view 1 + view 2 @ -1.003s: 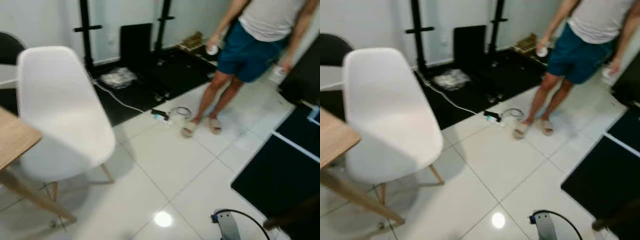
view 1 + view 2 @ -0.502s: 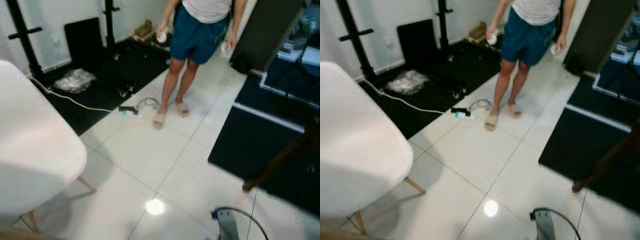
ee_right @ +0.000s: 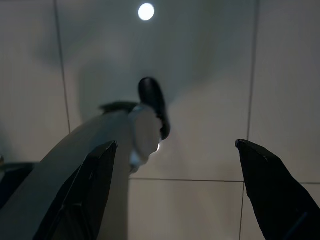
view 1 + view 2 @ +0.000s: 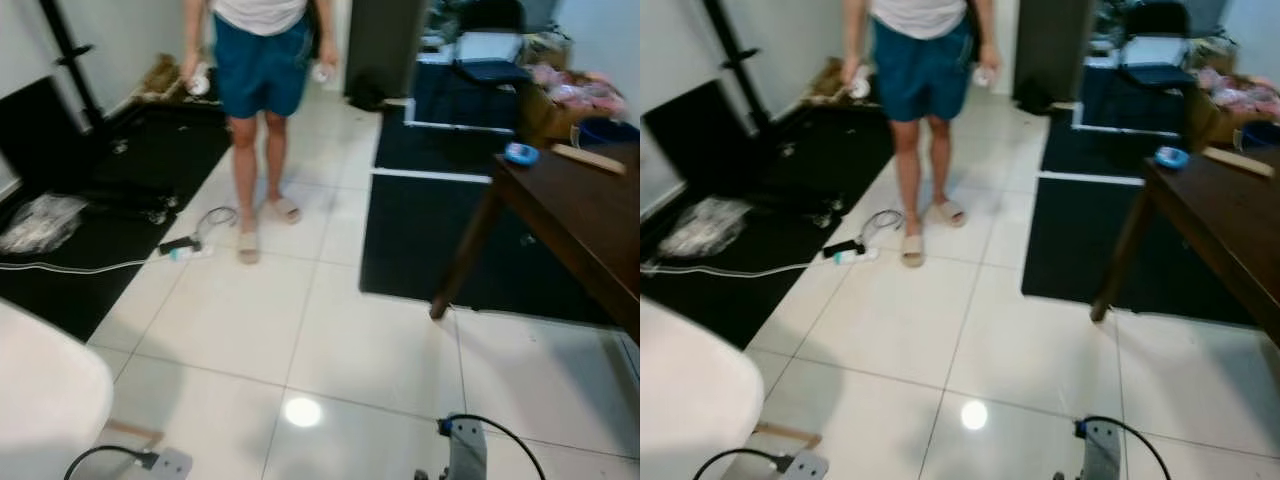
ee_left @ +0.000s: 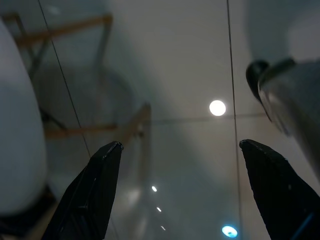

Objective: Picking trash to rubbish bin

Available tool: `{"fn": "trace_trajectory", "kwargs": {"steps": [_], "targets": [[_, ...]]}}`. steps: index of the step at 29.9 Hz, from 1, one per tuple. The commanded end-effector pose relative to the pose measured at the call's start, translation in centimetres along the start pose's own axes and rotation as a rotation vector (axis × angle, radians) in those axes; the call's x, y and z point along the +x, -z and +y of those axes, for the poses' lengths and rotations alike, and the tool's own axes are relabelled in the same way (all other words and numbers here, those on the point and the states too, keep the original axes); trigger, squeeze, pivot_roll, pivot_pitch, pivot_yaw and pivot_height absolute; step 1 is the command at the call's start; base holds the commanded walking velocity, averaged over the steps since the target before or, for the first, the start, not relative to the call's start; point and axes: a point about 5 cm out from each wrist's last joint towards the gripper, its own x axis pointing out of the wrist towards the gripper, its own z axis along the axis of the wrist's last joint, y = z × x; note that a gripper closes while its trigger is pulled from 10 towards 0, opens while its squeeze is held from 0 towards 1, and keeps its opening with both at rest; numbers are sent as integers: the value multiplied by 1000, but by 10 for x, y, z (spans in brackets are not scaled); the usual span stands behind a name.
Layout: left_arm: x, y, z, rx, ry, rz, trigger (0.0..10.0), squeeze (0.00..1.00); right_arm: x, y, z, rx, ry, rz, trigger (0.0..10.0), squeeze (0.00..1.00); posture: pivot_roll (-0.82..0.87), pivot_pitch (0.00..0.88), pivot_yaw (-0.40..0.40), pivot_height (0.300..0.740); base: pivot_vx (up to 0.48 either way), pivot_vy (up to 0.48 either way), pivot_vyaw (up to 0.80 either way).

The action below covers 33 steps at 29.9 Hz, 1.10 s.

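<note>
A crumpled clear plastic bag [image 4: 38, 222] lies on the black mat [image 4: 120, 190] at the far left. Small litter and a cable [image 4: 195, 238] lie on the white tiles beside a person's feet. Both arms hang low: the left arm's end [image 4: 165, 463] and the right arm's end [image 4: 465, 452] peek in at the bottom edge. My left gripper [image 5: 187, 192] is open above bare tiles, beside the white chair's wooden legs [image 5: 135, 125]. My right gripper [image 3: 175, 192] is open too, holding nothing, over tiles with one of my own feet [image 3: 125, 140] below.
A person [image 4: 262, 60] in blue shorts stands ahead on the left, holding small white objects. A dark wooden table [image 4: 575, 215] stands on the right with a blue item [image 4: 520, 153] on it. A dark mat [image 4: 430, 230] lies ahead. The white chair [image 4: 45, 410] sits near left.
The camera has swung to the right: the white chair slid off to the left edge, and the dark table and far mats came into view. The person stands in the same spot.
</note>
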Motion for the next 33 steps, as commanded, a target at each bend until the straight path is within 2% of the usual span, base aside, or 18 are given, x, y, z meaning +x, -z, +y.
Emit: {"fn": "trace_trajectory", "kwargs": {"steps": [1, 9, 16, 33], "targets": [[-1, 6, 1, -4, -3, 23, 10000, 0, 0, 1, 0, -25, 3, 13, 10000, 0, 49, 50, 40, 740, 0, 0, 0], [0, 14, -17, -58, 22, 38, 10000, 0, 0, 2, 0, -97, -10, 28, 10000, 0, 104, 49, -11, 740, 0, 0, 0], [-2, 30, -25, -102, 25, 73, 10000, 0, 0, 2, 5, -130, -37, 44, 10000, 0, 131, 66, -31, 740, 0, 0, -800], [-3, 33, -20, -163, -3, 66, 10000, 0, 0, 6, 9, -147, -60, 60, 10000, 0, 132, 74, -22, 740, 0, 0, -800]]}}
